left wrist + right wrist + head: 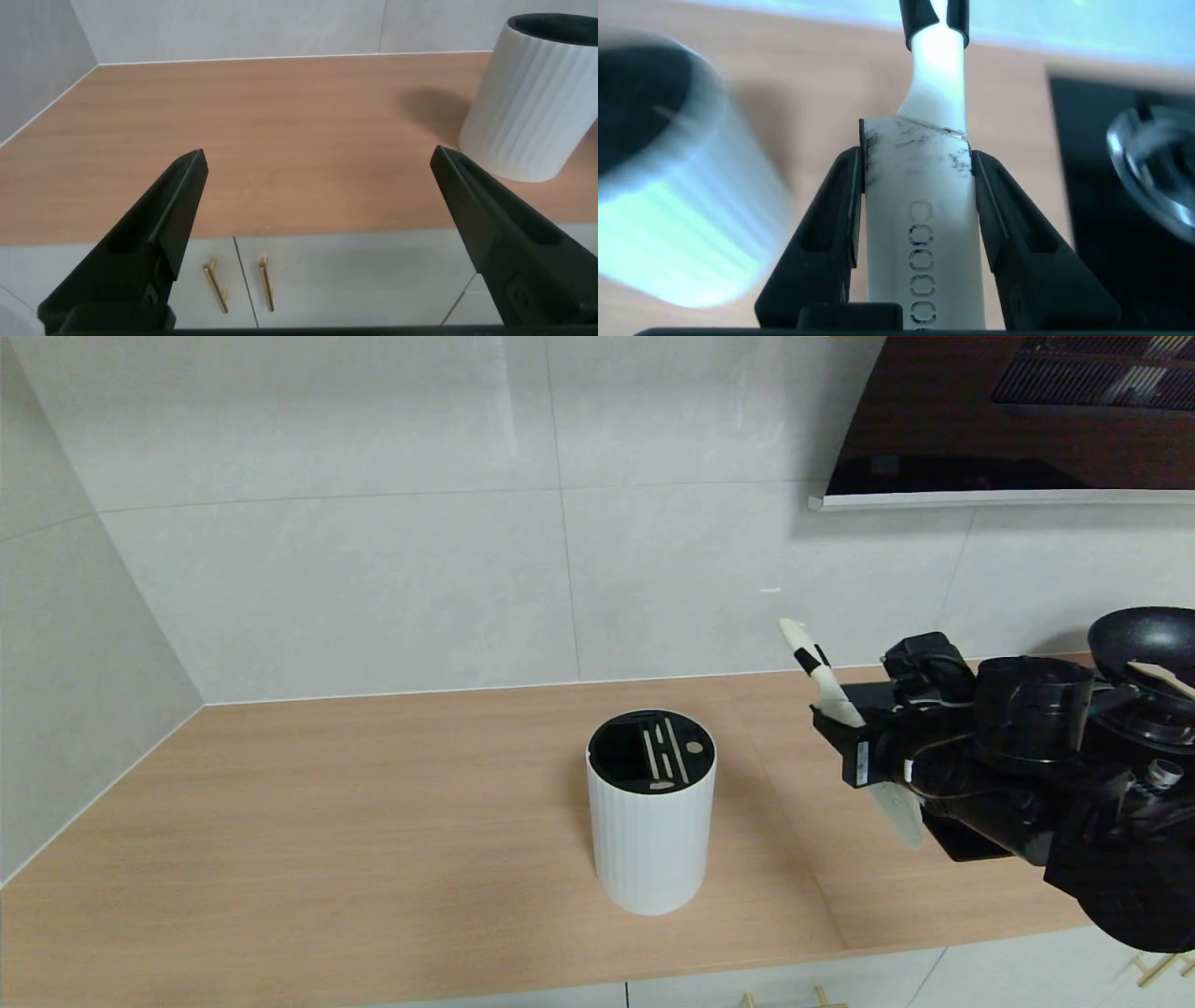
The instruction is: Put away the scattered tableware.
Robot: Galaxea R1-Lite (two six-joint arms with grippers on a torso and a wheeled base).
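While the right gripper [845, 733] clamps the white knife [822, 677] mid-length, handle tilts up and blade hangs below, over the counter's [373, 821] right end, beside the white holder [651, 821]. Left gripper [318, 243]: 2 fingers apart, in front of the counter.

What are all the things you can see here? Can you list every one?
holder: one, white with a black slotted top, standing mid-counter
knife: one, white, held to the right of the holder
pan: one, black, far right
counter: one, light wood, along the tiled wall
range hood: one, dark, upper right
cabinet handles: several, gold, below the counter's front edge
left gripper: open, in front of the counter
right gripper: shut on the knife
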